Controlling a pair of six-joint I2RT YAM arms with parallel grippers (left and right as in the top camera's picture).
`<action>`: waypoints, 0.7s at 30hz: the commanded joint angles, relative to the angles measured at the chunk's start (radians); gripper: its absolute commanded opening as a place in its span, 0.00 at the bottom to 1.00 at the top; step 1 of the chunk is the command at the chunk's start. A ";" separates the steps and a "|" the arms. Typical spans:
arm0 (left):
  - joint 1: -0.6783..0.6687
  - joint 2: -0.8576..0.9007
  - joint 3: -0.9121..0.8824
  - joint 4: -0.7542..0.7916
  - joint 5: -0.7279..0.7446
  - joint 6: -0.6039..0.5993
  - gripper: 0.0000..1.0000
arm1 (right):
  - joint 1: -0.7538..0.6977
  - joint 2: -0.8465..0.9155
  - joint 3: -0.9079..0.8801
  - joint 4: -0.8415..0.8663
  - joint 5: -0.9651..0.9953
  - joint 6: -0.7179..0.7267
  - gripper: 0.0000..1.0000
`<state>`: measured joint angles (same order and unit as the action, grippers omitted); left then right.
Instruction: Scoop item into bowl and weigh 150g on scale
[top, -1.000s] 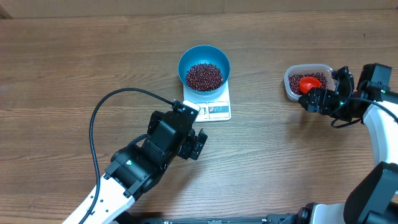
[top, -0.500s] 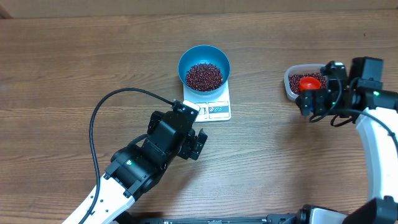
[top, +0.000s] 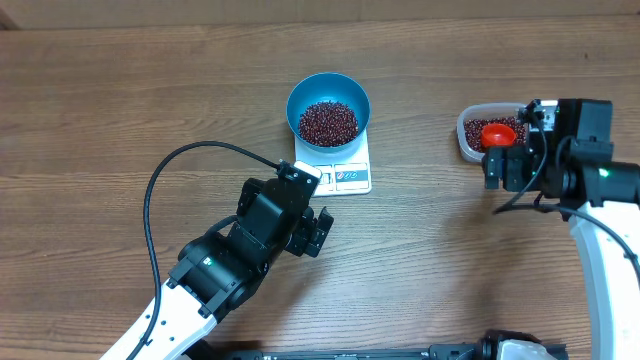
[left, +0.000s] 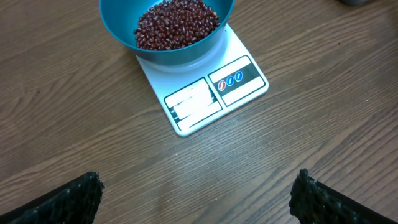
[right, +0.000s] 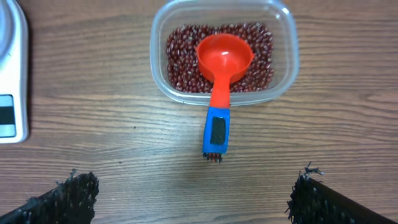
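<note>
On the flat white kitchen scale (top: 345, 178) the deep blue bowl (top: 295, 100) holds a heap of dark red beans (top: 328, 122), the red-and-blue scoop (right: 224, 59) lies released in the clear plastic tub (right: 286, 43), and the left gripper (left: 196, 190) and right gripper (right: 193, 190) gape empty, so scooping seems finished, though the weight is unreadable.

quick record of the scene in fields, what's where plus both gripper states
bowl: blue, sitting on the scale
beans: heap in the bowl, more in the tub
scale: white, mid-table, panels on its near edge
tub: clear, to the right of the scale
scoop: red cup lying on the tub's beans, blue handle out over the rim
left gripper: open, empty, short of the scale
right gripper: open, empty, near the scoop handle, not touching
</note>
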<state>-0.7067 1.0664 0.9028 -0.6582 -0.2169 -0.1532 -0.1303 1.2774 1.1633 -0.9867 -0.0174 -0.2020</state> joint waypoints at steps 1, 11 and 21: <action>0.000 0.007 -0.005 0.001 0.005 0.011 0.99 | 0.002 -0.065 0.035 0.001 0.016 0.023 1.00; 0.000 0.007 -0.005 0.001 0.005 0.011 0.99 | 0.002 -0.076 0.035 -0.001 0.016 0.023 1.00; 0.000 0.007 -0.005 0.001 0.005 0.011 0.99 | 0.002 -0.075 0.035 0.000 0.016 0.023 1.00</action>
<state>-0.7067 1.0664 0.9028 -0.6582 -0.2169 -0.1535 -0.1303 1.2041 1.1633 -0.9874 -0.0109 -0.1871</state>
